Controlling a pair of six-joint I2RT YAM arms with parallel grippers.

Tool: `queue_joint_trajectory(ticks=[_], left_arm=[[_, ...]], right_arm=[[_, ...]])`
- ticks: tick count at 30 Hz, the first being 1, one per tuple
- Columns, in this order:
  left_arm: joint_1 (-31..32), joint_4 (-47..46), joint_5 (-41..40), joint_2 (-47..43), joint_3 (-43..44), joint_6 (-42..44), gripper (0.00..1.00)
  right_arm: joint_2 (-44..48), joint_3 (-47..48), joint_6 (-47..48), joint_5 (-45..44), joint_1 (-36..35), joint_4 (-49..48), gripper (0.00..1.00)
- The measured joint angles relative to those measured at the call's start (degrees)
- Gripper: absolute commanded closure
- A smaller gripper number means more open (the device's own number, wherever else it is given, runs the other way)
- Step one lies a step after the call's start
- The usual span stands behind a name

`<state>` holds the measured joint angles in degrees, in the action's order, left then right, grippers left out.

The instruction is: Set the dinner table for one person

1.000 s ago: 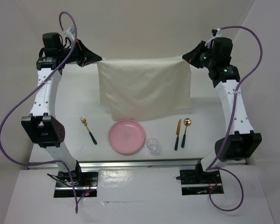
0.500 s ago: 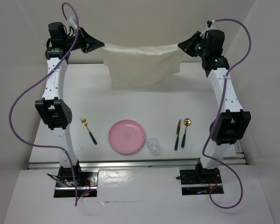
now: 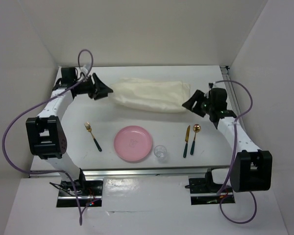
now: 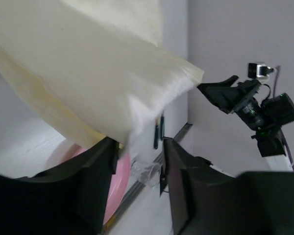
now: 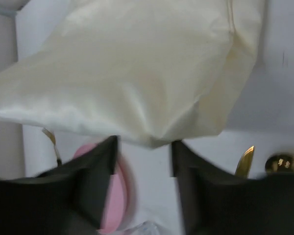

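The left gripper and right gripper both stand spread, pinching nothing, at nine and three o'clock of a limp cream rectangular cloth. It is still dropping onto the large matte white dinner table, which is rigid and likely ungraspable; grip the cloth's corners instead.

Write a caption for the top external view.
Left gripper and right gripper, open, flank a cream cloth beyond the pink plate.

The scene is enclosed by plain white panels: a back wall, a left wall and a right wall. Soft, even light is cast throughout.
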<state>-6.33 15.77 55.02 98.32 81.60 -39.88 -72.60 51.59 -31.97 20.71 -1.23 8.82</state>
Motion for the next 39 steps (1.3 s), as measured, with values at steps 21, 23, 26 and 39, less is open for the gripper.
queue_joint_trajectory(ticks=[21,23,26,39], left_arm=[[2.08,21.18,-34.97,16.22,17.59,10.78,0.34],[3.04,22.29,-37.09,20.48,22.32,10.43,0.33],[4.09,23.74,-39.82,26.82,29.97,9.73,0.32],[6.16,24.83,-43.52,42.01,42.60,9.51,0.25]], right_arm=[[-24.41,25.18,3.19,-9.94,0.00,10.45,0.75],[-30.73,30.60,3.72,-10.32,0.00,12.07,0.69],[-39.95,39.56,4.92,-10.91,-0.24,14.62,0.57],[-62.38,64.83,9.40,-12.79,-1.18,20.92,0.47]])
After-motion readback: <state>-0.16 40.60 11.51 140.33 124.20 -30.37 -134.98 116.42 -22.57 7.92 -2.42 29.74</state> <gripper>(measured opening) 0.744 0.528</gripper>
